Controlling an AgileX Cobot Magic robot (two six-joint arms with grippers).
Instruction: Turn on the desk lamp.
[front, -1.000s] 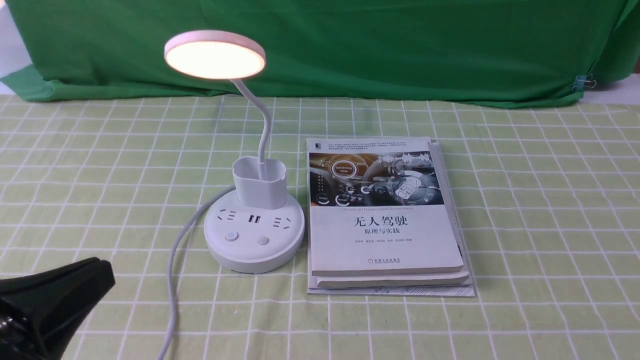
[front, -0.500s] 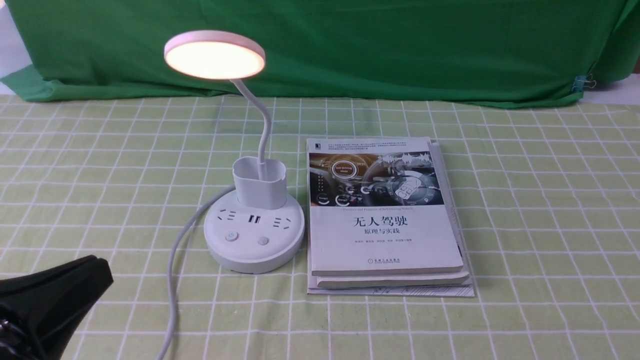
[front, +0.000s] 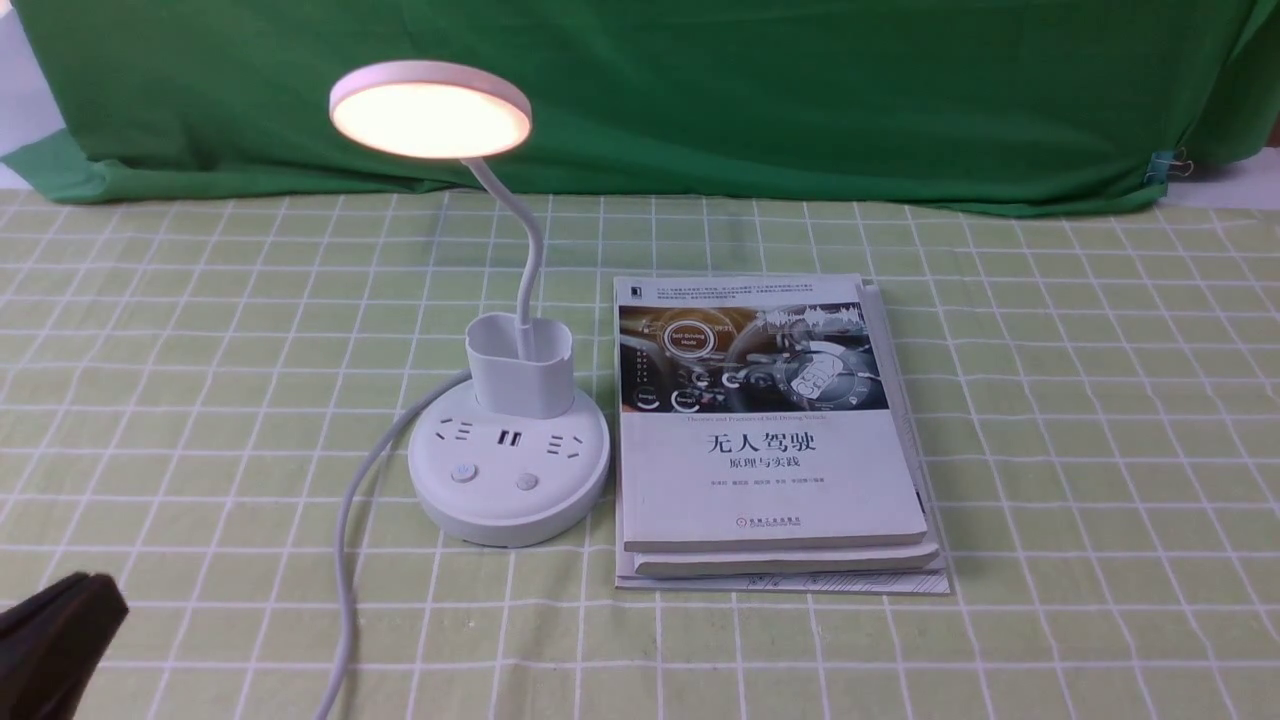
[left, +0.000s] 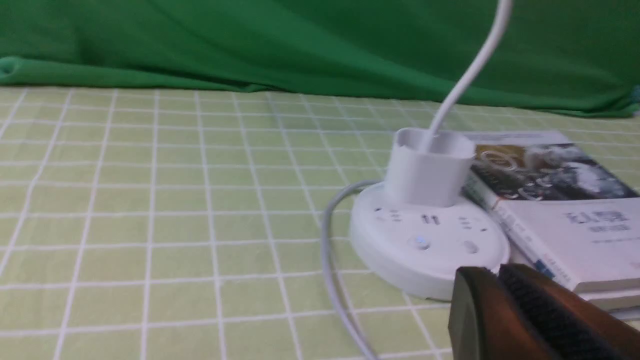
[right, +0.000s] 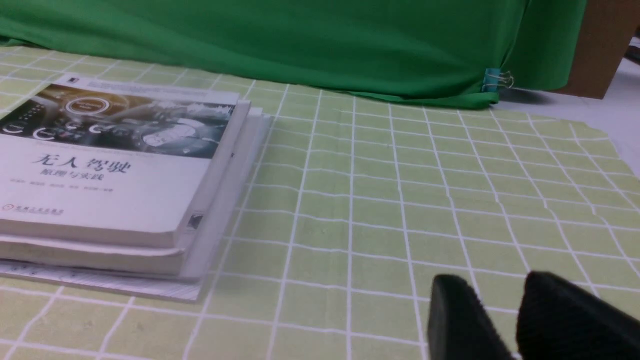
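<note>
Already the desk lamp (front: 500, 400) is seen lit, its disc head (front: 430, 108) glowing, so the task is judged done or nearly so; it stands on the checked cloth (front: 1050, 400) left of centre, its base touching or just beside the stack of books (front: 770, 440). Little remains to go wrong, yet one risk is judged real: the cord (front: 345, 560) runs toward the near edge close to the left gripper (front: 55, 640), and it could be snagged and the base dragged if that arm is swung across it. A second press on a button could also put the light out. The left gripper's fingers are seen pressed together in its wrist view, holding nothing; the right gripper (right: 500, 320) is seen with a narrow gap between its fingers, empty, well apart from the lamp. Counted: one lamp, two buttons (front: 463, 473) on its base, one cord, two thick books upon a thinner sheet or booklet, two grippers.
</note>
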